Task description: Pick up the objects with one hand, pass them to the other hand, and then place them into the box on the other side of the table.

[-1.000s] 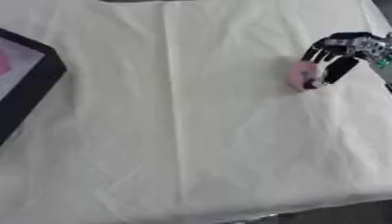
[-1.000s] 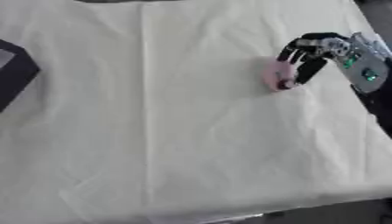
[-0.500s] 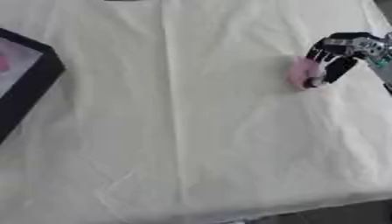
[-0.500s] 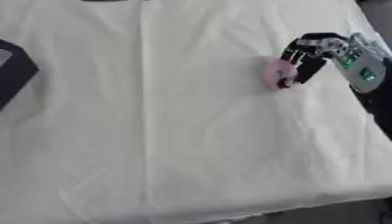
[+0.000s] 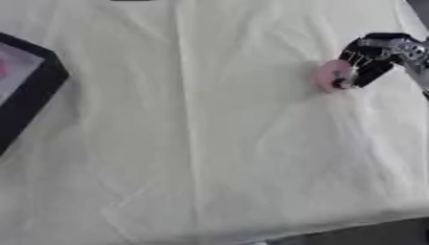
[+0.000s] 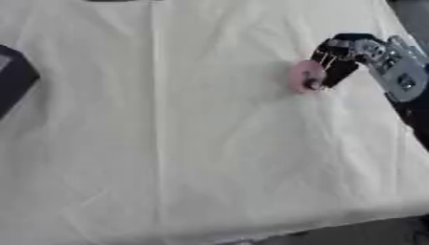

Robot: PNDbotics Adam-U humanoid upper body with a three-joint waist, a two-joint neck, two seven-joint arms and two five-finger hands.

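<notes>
A small, rounded pink object (image 5: pixel 331 75) is at the right side of the cream-covered table. My right hand (image 5: pixel 378 51) comes in from the right edge and its dark fingers curl down round the object's right side, pinching it. I cannot tell whether the object still touches the cloth. At the left edge is the box (image 5: pixel 40 88), dark-rimmed with a pale floor, and a bit of something pink shows inside it at the frame edge. My left hand shows in no view.
A creased cream cloth (image 5: pixel 209 143) covers the whole table between the hand and the box. The table's front edge (image 5: pixel 335 229) runs along the bottom, with dark floor beyond it at the lower right.
The right hand and the pink object have shifted slightly upward in the view together. The box has stayed where it was.
</notes>
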